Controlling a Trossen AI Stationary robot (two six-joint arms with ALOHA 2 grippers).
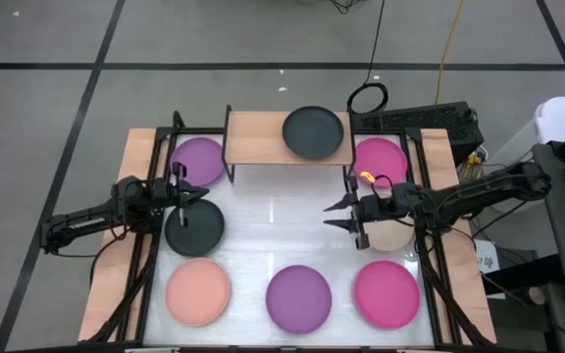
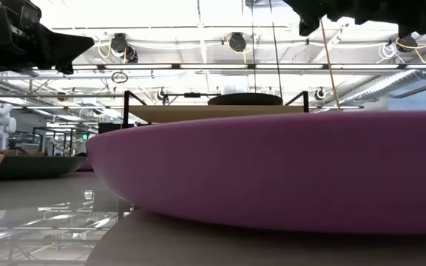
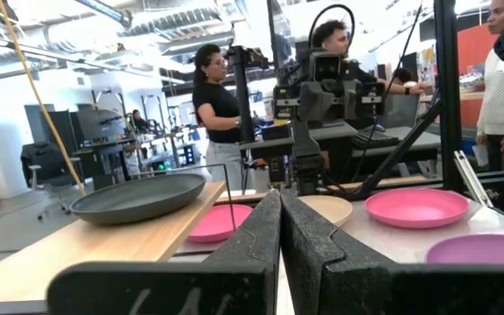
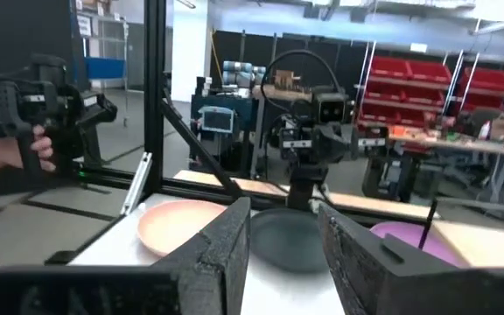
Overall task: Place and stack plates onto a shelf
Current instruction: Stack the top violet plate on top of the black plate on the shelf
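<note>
On the shelf (image 1: 263,137) I see 1 black plate (image 1: 313,132). Left gripper (image 1: 200,192): fingers pressed together, empty, above another black plate (image 1: 193,227). Right gripper (image 1: 333,216): fingers apart, empty.

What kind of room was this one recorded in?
Most likely a robotics lab or workshop: exposed ceiling ducts overhead, shelving with red storage bins along one wall, and people standing at workbenches behind the table.

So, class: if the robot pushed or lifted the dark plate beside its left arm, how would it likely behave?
The dark plate looks stiff, holding its shallow round form, so it probably won't flex. It lies flat on the glossy table, so a push would likely slide it rather than tip it. Its low rim suggests an edge pinch, which could slip.
</note>
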